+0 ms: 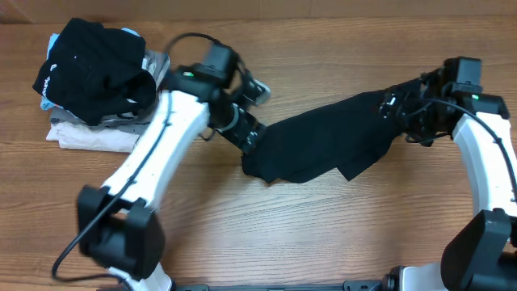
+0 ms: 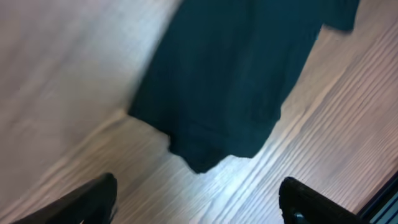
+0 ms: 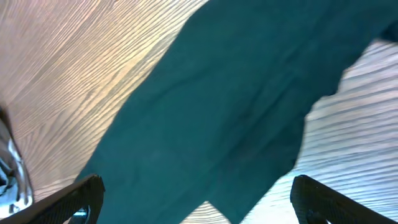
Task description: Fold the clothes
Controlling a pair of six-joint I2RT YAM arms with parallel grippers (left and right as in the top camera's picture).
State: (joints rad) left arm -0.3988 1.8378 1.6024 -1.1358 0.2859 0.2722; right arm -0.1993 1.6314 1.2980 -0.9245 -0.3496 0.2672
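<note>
A dark garment (image 1: 323, 137) lies spread and rumpled on the wooden table, running from centre to upper right. My left gripper (image 1: 249, 142) is at its left end. In the left wrist view the left gripper (image 2: 198, 186) is open, and the garment's corner (image 2: 230, 93) lies just ahead of the fingers, not between them. My right gripper (image 1: 394, 105) is at the garment's right end. In the right wrist view the right gripper (image 3: 196, 186) is open and hovers over the cloth (image 3: 236, 106) without holding it.
A pile of clothes (image 1: 93, 77) sits at the table's back left, with a black garment on top of white and grey ones (image 1: 89, 136). Bare wooden tabletop (image 1: 323, 234) lies in front of the garment.
</note>
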